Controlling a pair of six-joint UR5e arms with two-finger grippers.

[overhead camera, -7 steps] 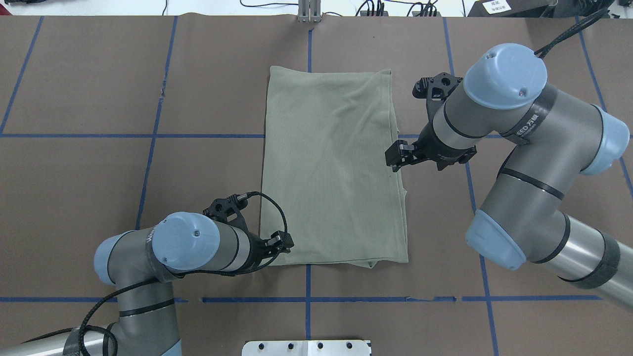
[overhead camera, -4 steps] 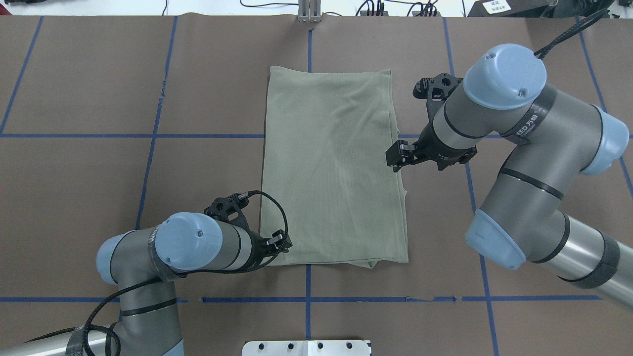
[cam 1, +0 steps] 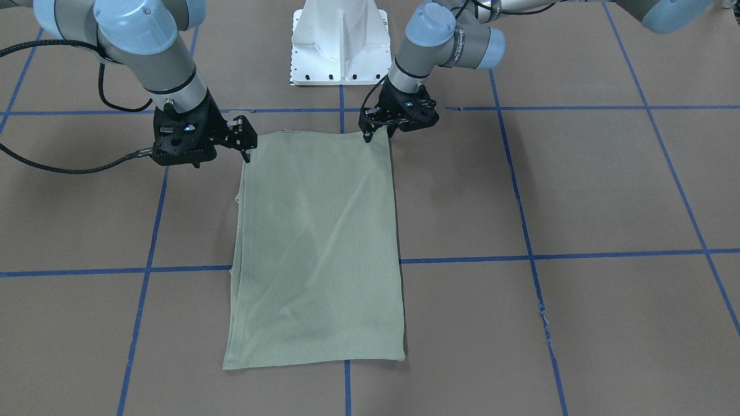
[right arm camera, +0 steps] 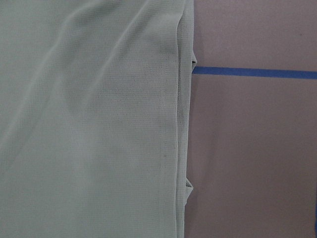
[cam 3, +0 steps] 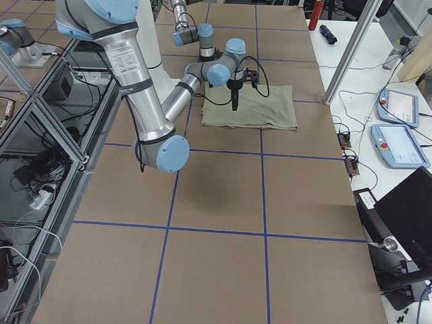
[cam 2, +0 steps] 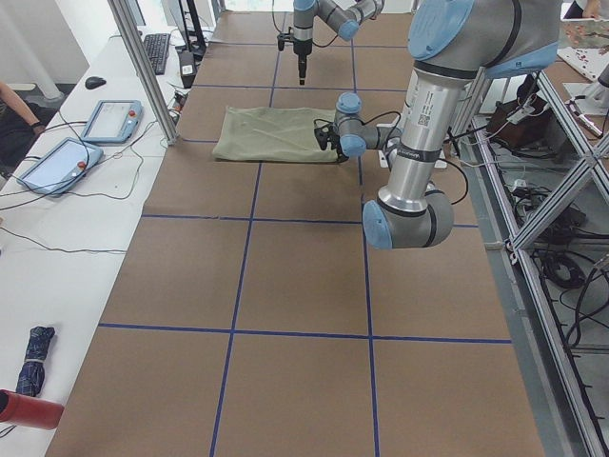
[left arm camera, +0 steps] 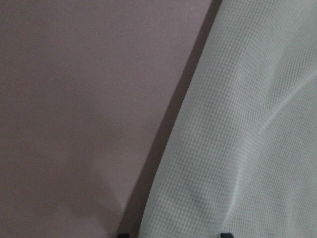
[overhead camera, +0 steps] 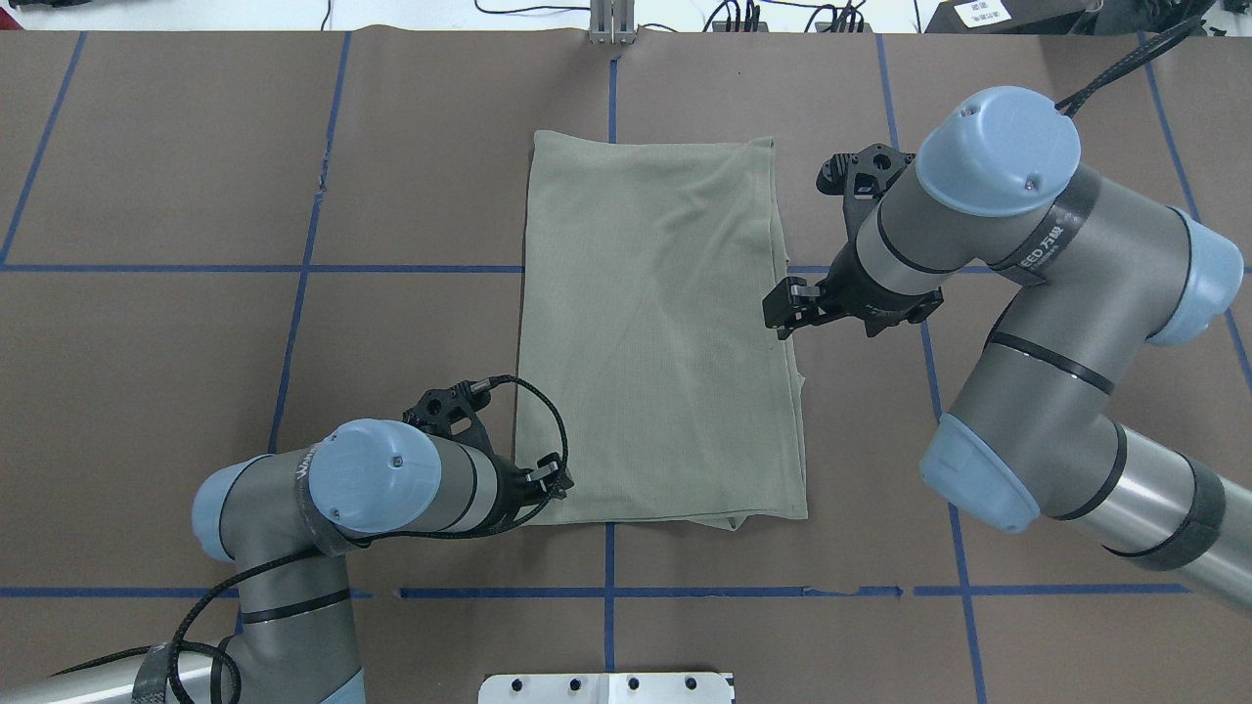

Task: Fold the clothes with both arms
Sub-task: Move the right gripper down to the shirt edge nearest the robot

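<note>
Overhead exterior: sage fine-knit shirt (overhead camera: 655,332), folded oblong, faint diagonal creases.

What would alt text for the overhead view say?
A green shirt, folded into a rectangle, lies flat on a brown table. The left tool is at its near left corner, the right tool at its right edge.

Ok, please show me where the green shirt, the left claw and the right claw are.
green shirt (overhead camera: 655,332), overhead view, middle of the cloth
left claw (overhead camera: 558,481), overhead view, between its fingertips
right claw (overhead camera: 780,318), overhead view, between its fingertips
</note>
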